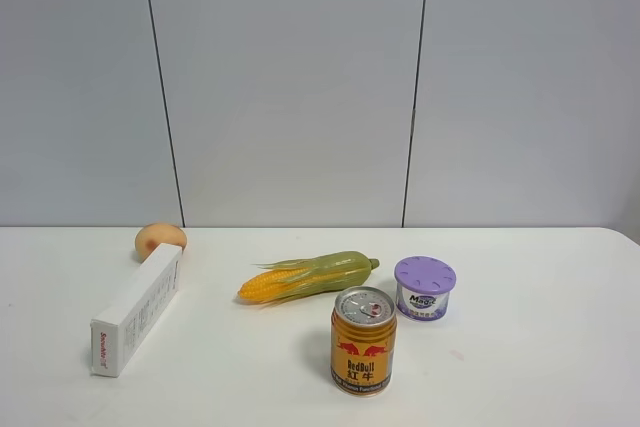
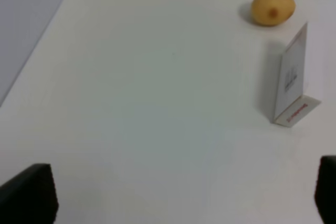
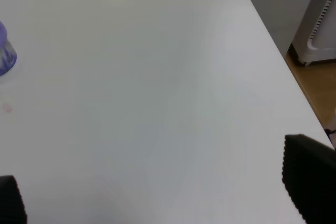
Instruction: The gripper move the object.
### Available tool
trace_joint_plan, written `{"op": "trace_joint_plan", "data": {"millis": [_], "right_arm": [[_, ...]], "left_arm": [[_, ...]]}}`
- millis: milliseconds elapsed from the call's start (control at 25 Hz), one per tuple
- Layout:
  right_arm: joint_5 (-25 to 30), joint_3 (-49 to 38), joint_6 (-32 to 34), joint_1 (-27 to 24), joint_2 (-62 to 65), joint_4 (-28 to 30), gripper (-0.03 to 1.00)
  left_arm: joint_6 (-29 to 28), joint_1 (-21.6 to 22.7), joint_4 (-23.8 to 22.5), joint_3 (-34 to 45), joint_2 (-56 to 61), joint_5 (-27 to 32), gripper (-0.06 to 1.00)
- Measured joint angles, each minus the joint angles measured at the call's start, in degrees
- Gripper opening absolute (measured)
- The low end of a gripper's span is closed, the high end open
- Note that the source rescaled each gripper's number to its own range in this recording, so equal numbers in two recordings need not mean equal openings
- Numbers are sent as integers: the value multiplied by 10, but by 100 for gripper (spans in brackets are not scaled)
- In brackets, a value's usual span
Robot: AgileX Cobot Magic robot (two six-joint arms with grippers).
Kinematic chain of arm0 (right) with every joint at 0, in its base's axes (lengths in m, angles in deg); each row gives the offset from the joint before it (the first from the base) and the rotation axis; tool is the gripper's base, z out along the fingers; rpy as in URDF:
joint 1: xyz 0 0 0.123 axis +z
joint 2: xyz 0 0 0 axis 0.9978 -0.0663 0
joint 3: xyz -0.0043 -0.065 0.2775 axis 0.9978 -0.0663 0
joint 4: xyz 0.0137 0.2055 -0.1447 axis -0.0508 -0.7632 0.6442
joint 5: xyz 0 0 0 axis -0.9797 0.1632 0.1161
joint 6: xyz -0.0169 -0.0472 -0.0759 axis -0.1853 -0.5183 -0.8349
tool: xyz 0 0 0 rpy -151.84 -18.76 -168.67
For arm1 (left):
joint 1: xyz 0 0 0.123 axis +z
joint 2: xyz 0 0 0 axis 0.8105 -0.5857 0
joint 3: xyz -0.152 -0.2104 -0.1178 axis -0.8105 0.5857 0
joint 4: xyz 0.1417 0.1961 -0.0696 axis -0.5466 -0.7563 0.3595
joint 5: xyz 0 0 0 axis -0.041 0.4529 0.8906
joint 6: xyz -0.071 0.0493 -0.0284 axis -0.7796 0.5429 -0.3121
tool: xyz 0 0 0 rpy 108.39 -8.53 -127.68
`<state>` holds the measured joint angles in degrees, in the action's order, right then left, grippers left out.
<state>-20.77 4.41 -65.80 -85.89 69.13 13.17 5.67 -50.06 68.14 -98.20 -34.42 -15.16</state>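
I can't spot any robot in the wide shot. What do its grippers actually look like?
Very little shows. The high camera catches no arm at all. Each wrist camera shows only dark fingertips at its frame edges: the left gripper has two matte black, blocky tips, and the right gripper looks the same. No cables, markings or brackets are visible.

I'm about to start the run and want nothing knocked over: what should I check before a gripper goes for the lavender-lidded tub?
1. Small round tub with lavender dotted lid upright on the white table: ok.
2. Tub free of neighbours: ok; the gold Red Bull can and the yellow-green corn cob stand apart from it.
3. Right gripper jaws spread wide, nothing between them: ok.
4. Left gripper jaws spread, empty: ok.
5. Tub within the right wrist view: only partly, at the picture's edge; not ok for aiming.
6. Table bare between right gripper and tub: ok.
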Motion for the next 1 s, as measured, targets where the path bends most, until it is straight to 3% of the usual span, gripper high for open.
{"op": "trace_joint_plan", "data": {"millis": [400, 640, 1000], "right_arm": [[0, 0, 0, 0, 0, 0, 100], [0, 0, 0, 0, 0, 0, 100], [0, 0, 0, 0, 0, 0, 100]], "left_arm": [[118, 0, 16, 42, 26, -11, 99], [140, 0, 53, 101, 26, -82, 99], [139, 0, 77, 108, 26, -88, 99]]}}
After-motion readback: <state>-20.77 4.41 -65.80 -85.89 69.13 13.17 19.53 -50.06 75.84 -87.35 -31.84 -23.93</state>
